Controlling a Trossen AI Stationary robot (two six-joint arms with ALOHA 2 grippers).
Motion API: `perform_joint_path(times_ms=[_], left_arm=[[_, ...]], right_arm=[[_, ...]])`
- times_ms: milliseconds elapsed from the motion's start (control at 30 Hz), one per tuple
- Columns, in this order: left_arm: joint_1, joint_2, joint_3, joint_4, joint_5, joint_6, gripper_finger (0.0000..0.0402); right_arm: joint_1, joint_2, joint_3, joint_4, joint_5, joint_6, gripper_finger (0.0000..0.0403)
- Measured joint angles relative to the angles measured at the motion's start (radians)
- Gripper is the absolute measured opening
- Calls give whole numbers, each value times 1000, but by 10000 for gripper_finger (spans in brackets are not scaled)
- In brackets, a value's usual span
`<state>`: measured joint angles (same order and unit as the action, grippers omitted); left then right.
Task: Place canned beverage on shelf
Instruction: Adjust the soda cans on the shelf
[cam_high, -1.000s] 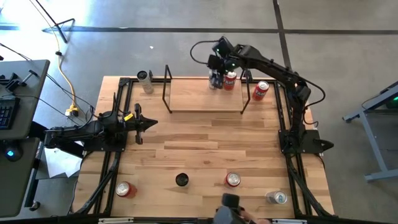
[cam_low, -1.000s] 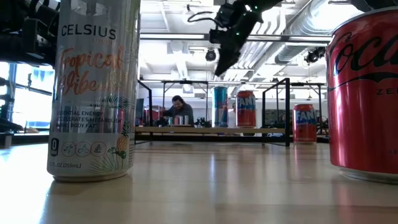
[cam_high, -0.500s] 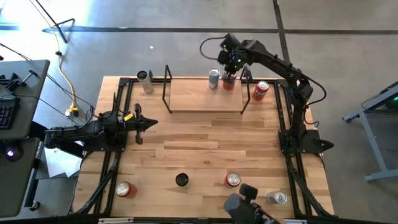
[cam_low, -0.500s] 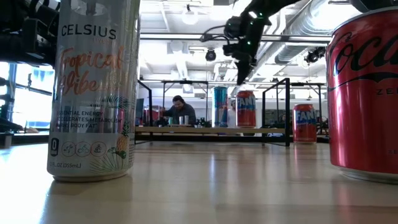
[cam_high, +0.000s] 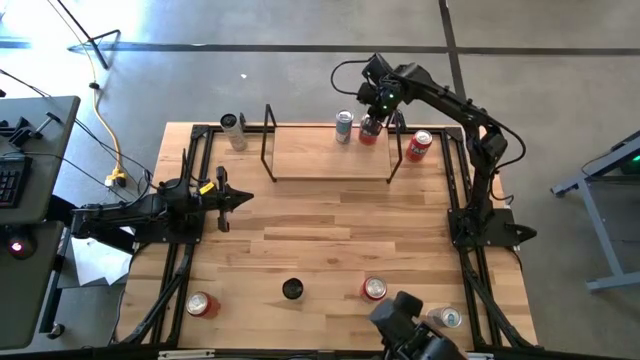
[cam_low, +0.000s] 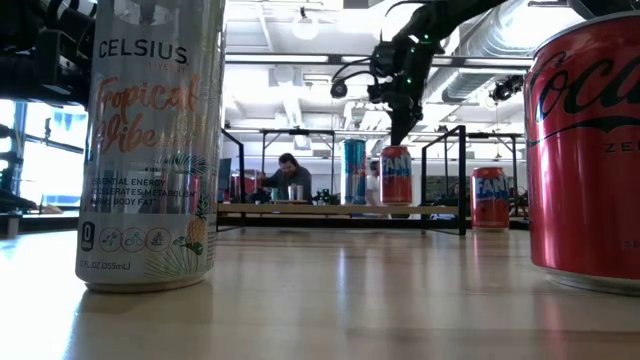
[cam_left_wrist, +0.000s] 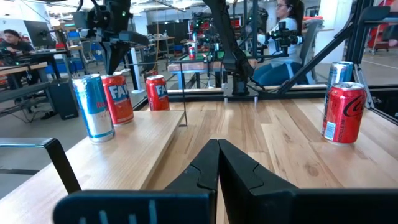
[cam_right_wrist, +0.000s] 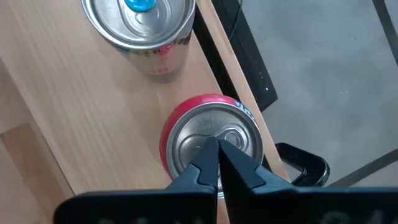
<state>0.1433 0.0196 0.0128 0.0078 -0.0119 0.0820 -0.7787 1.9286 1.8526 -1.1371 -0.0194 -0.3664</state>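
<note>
Your right gripper sits in the upper middle of the high view, its two fingers pressed together with nothing between them. In the right wrist view the tips hang directly over the silver top of the red Fanta can, pointing down at it; whether they touch the lid you cannot tell. In the low view the closed gripper hovers just above that red can, right of centre in the frame.

The red can stands upright on the shelf, at the far edge of its board near the right-hand end frame. Just beside it, toward the left of the high view, stands the blue-and-silver can, also upright on the shelf board. A second red Fanta can stands off the shelf, on the table, just outside the shelf's right end.

Your left gripper waits at the left middle of the high view, well above the table, fingers shut and empty, well apart from the shelf.
</note>
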Motion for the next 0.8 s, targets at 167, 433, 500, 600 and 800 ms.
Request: perform_joint_path(times_ms=[167, 433, 500, 600, 800], left_arm=[[0, 0, 0, 0, 0, 0, 0], [0, 0, 0, 0, 0, 0, 0], [0, 0, 0, 0, 0, 0, 0], [0, 0, 0, 0, 0, 0, 0], [0, 0, 0, 0, 0, 0, 0]], right_arm=[[-7, 1, 1, -7, -6, 2, 0], [-7, 4, 1, -19, -3, 3, 0], [-7, 3, 1, -23, -1, 7, 0], [-7, -6, 0, -30, 10, 7, 0], [-7, -25, -5, -36, 20, 7, 0]])
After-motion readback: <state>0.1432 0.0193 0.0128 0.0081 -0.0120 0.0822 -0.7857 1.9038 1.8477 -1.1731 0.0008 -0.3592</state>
